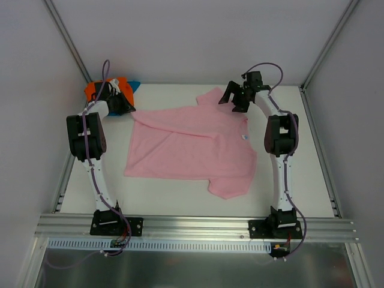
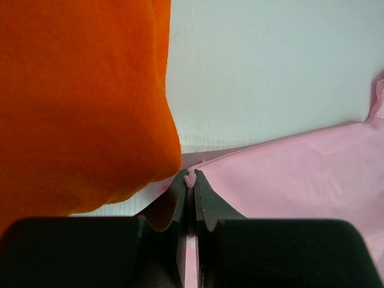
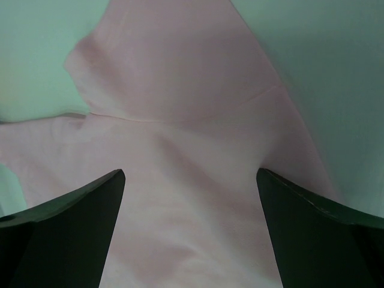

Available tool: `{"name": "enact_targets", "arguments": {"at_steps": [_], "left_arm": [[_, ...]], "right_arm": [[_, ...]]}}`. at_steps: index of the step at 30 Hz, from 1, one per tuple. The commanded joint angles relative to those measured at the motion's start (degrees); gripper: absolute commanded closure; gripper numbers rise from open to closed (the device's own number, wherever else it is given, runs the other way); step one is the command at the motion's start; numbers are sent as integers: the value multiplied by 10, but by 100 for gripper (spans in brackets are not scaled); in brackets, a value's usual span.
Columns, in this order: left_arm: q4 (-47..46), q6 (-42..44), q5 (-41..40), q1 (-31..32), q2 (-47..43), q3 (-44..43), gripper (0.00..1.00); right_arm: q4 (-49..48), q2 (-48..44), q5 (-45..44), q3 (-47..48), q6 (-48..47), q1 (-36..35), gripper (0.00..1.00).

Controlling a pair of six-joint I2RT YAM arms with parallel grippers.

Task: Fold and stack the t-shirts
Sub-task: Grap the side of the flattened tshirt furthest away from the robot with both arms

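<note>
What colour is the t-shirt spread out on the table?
Light pink cloth t-shirt; top external view shows it best.

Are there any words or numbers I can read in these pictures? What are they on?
No text can be read anywhere in these views.
White neck tag on the light pink t-shirt: too small to read whether anything is printed on it.
Orange t-shirt: plain cloth, no print on the part that shows.
Arms and table frame: no label that can be read.
</note>
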State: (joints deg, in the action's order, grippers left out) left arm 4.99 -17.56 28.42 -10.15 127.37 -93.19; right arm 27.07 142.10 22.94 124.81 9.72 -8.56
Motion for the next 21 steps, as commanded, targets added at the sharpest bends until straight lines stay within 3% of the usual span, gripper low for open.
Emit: {"name": "enact_targets", "arguments": {"at_steps": [1,7,13,21], "left_arm": [[0,-10,17,4,-41,-19,100],[-2,-10,17,6,-51,-3,100],[-5,-12,19,6,-69,7,100],[-15,-18,25,6,-83,27,100]], "right_arm": [[3,-13,33,-11,24,6,1],[-9,-49,18,-98,17,18,1],[-12,-132,-92,-222,4,50,0],[-60,-221,-127,-362,11,74,0]]}}
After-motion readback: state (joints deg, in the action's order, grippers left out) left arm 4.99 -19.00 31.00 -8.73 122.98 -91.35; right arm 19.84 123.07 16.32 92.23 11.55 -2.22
